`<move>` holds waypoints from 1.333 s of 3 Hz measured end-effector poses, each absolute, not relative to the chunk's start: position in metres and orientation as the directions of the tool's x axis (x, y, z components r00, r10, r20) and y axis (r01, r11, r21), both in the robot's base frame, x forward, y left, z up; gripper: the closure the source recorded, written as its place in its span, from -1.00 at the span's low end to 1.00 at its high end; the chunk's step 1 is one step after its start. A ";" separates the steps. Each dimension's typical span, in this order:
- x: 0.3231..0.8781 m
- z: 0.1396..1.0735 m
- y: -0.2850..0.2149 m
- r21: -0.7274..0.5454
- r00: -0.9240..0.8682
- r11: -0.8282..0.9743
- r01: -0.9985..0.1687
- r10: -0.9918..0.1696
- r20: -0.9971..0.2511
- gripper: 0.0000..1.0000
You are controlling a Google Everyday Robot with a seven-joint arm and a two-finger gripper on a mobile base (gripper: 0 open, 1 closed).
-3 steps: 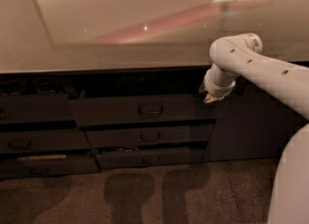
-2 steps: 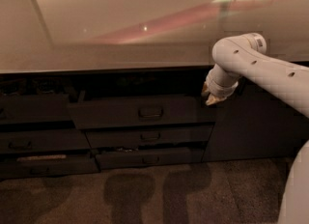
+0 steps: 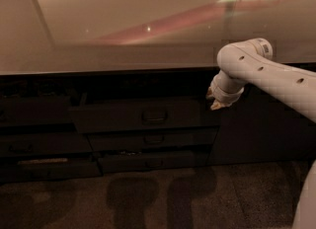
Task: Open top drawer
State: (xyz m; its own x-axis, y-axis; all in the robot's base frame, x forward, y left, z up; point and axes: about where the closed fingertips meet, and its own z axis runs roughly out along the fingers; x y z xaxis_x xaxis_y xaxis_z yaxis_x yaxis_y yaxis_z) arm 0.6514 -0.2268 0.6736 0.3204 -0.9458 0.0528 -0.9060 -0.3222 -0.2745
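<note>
The top drawer is a wide dark grey front under the pale counter, with a small loop handle at its centre. It stands pulled out a little from the cabinet face. My gripper hangs at the end of the white arm, by the drawer's upper right corner and to the right of the handle. It holds the top edge of the drawer front.
Two shallower dark drawers sit below the top one, the lowest slightly out. More dark drawers are at the left. A dark cabinet door is at the right. The pale counter top overhangs everything. Brown floor lies in front.
The view has not shifted. The arm and gripper stay by the drawer's right end. The drawer has moved out slightly.
</note>
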 end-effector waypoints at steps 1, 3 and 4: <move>0.643 0.669 -0.227 -0.277 0.329 -0.330 -0.903 -0.943 0.051 1.00; 0.636 0.670 -0.227 -0.278 0.337 -0.337 -0.899 -0.940 0.051 1.00; 0.628 0.689 -0.231 -0.325 0.362 -0.371 -0.870 -0.928 0.089 1.00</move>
State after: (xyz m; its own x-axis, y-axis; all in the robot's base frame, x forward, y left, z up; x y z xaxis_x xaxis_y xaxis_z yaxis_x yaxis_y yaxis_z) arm 0.6278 -0.2314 0.6888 0.3622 -0.9278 0.0892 -0.8699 -0.3708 -0.3253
